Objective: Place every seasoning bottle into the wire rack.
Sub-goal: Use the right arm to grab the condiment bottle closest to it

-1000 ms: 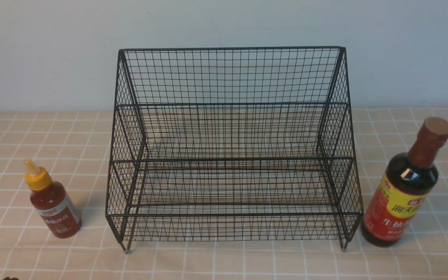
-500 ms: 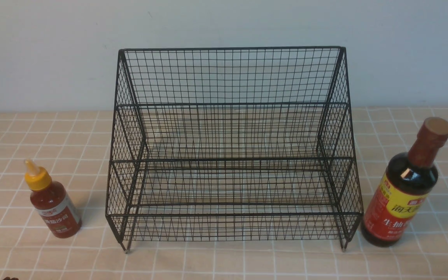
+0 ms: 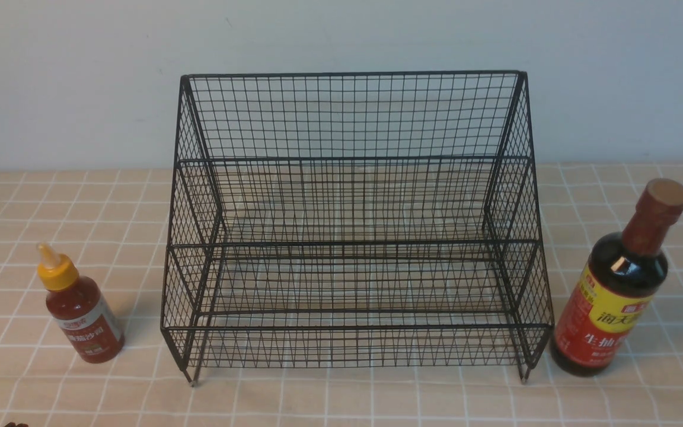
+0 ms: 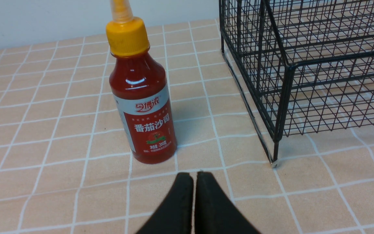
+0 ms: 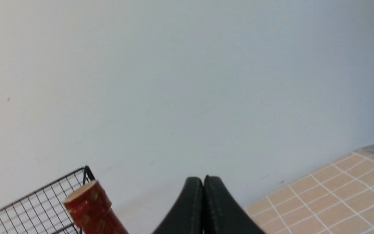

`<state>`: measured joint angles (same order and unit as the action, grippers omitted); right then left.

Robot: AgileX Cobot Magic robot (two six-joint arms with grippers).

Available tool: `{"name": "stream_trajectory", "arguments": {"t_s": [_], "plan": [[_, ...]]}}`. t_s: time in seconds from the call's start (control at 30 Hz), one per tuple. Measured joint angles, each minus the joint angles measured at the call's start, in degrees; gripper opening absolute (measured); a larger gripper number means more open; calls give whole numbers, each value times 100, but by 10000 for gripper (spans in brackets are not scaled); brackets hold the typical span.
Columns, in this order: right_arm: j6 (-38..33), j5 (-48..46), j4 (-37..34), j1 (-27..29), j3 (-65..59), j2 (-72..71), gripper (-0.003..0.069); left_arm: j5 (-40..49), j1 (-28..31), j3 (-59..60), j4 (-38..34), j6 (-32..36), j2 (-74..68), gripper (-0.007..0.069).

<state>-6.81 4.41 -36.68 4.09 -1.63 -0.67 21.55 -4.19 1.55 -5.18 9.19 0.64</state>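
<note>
item 1: small red sauce bottle (image 4: 143, 107). upright on the checked tablecloth (image 3: 341, 403), left of the wire rack (image 3: 353, 237) and apart from it, level with its near left leg. likely thin plastic, light and squeezable, glossy above the label. best held across the labelled body at mid-height, with modest pressure. the narrow yellow nozzle is a poor hold.

item 2: tall soy-sauce bottle (image 3: 614, 290). upright, just beside the rack's near right corner; whether they touch cannot be told. looks like glass filled dark to the shoulder, so judged heavy, smooth and breakable. grip the wide labelled body firmly rather than the red neck.

item 3: rack. centre, its tall back toward the far wall, all shelves bare. stiff wire; the raised front rails would have to be cleared.

item 4: left gripper (image 4: 194, 175). fingers pressed together, holding nothing, on the near side of the red bottle.

item 5: right gripper (image 5: 203, 179). fingers likewise closed on nothing, facing the wall.
</note>
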Motion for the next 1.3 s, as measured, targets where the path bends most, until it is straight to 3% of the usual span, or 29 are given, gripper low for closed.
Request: {"name": "stream_trajectory", "arguments": {"t_s": [0.23,0.5,0.7,0.83,0.87,0.9,1.17,1.3], "plan": [[22,54,-11,0,59,0,-12,0,0,0,0,0,0,-6],[22,-678,1266,-34,1537,707,32,0,0,0,0,0,0,-6],[-42,-1226,1438,-256,2340,1985,144,0,0,0,0,0,0,-6],[-227,-1328,1458,-716,2974,3257,283,0,0,0,0,0,0,-6],[-237,-1328,1458,-716,2999,3257,290,0,0,0,0,0,0,-6],[-292,-1309,1479,-963,3201,3725,339,0,0,0,0,0,0,-6],[-807,-703,1580,-1640,3594,5190,501,0,0,0,0,0,0,-6],[-897,-537,1592,-1669,3611,5804,538,0,0,0,0,0,0,-6]]}}
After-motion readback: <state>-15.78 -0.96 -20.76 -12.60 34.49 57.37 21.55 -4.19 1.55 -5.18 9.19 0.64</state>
